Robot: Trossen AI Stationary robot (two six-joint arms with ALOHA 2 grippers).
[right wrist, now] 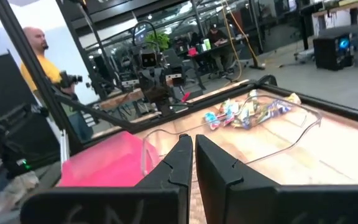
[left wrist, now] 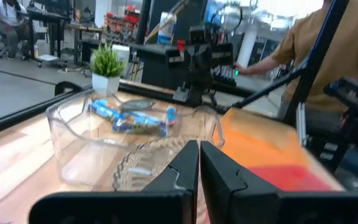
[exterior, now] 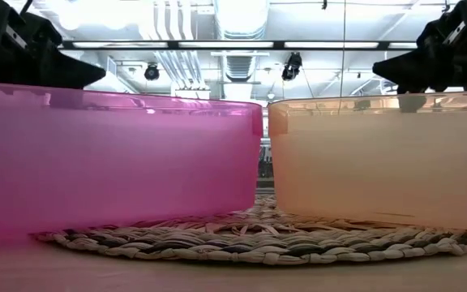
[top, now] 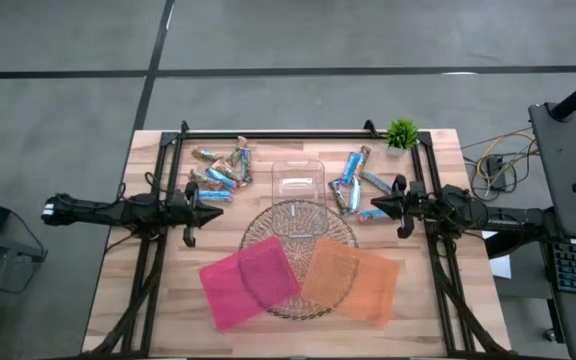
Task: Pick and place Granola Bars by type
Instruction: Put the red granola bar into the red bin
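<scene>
I'm at the start, nothing sorted: the bars [top: 218, 172] lie in two heaps flanking the clear box [top: 298, 185], both left gripper [top: 194, 212] and right gripper [top: 396, 208] hover pinched together, empty, so next I open one and reach down.

Left gripper [top: 211, 211] at the table's left side — fingers [left wrist: 185, 163] closed, arm level. Right gripper [top: 366, 213] opposite, facing it — fingers [right wrist: 178, 159] closed, nothing held.
</scene>
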